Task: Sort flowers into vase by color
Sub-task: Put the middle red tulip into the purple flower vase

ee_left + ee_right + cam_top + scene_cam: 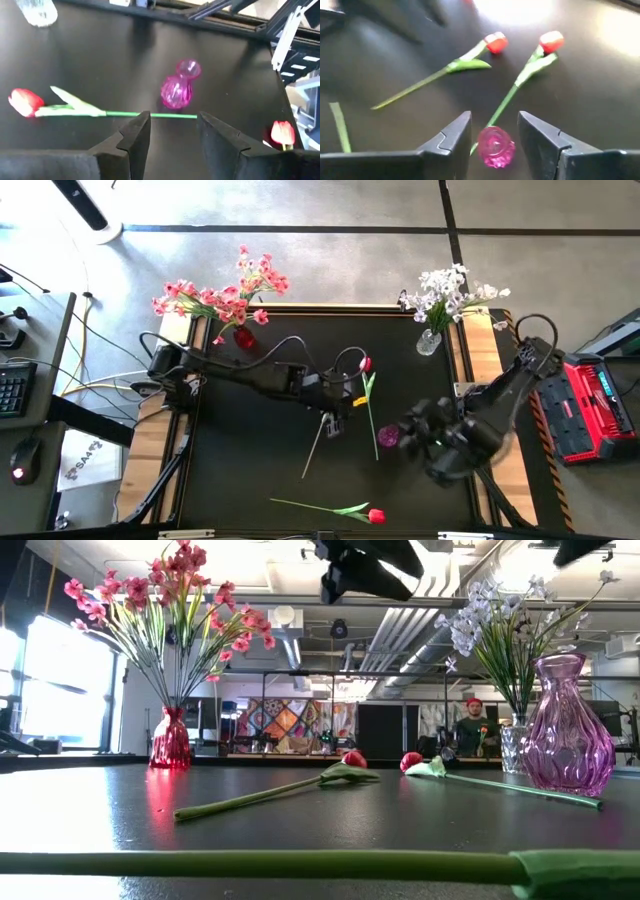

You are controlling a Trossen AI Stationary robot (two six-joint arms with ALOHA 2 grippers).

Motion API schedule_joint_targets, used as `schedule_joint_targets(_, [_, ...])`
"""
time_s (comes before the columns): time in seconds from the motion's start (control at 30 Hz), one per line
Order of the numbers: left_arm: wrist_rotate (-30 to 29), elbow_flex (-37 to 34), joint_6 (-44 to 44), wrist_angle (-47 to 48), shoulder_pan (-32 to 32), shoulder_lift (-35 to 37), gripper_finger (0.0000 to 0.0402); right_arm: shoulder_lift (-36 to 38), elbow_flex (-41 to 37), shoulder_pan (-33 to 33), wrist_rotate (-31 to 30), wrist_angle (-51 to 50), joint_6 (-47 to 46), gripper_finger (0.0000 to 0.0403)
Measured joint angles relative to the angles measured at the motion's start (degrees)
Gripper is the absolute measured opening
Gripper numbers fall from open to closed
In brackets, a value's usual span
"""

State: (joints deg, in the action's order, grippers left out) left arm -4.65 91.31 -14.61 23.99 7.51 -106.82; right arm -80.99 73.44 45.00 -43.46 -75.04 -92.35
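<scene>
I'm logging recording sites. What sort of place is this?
Likely a robotics lab or workshop: exposed ceiling ducts, a black desktop keyboard beside the black work table, and a red equipment case.

Table (90,820) dark, glossy; purple vase (565,730) clear glass; red vase (170,740) glassy.

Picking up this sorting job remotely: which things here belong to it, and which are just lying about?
Job:
three red tulips lying on the table
empty purple vase
red vase with pink flowers
clear vase with white flowers
left gripper and right gripper, both open

Lying about:
red case
keyboard
</scene>
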Motion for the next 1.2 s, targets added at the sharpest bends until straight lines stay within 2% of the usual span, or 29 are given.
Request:
schedule_joint_targets(0.1, [0.0, 0.0, -0.2, 2.6, 0.0, 0.6, 0.015, 0.0, -1.3, -7.7, 6.8, 3.2, 8.0, 0.0147])
schedule_joint_targets(0.23, [-0.7, 0.0, -0.8, 7.1, 0.0, 2.7, 0.0149, -0.1, -2.7, -19.2, 9.5, 11.0, 17.5, 0.0147])
schedule_joint_targets(0.33, [-2.1, 0.0, -1.6, 11.1, 0.0, 4.7, 0.0149, -0.1, -4.5, -27.8, 14.2, 17.9, 24.2, 0.0147])
schedule_joint_targets(0.57, [-8.2, 0.1, -4.4, 19.3, 1.9, 7.8, 0.0149, -2.5, -9.5, -44.2, 25.3, 28.6, 32.2, 0.0147])
schedule_joint_targets(0.67, [-10.5, 0.1, -6.0, 21.7, 3.2, 8.4, 0.0149, -6.3, -9.7, -48.5, 31.0, 31.4, 38.0, 0.0147])
schedule_joint_targets(0.8, [-13.4, 0.1, -7.8, 24.3, 4.8, 8.6, 0.0149, -12.3, -9.7, -52.1, 35.5, 32.9, 41.9, 0.0145])
schedule_joint_targets(1.07, [-15.8, 0.1, -10.5, 27.7, 7.1, 8.5, 0.0149, -19.9, -9.7, -56.8, 37.0, 34.0, 46.0, 0.0133])
schedule_joint_targets(1.2, [-16.6, 0.1, -10.8, 27.7, 7.6, 8.5, 0.0149, -22.8, -9.7, -59.1, 39.7, 36.1, 48.0, 0.0123])
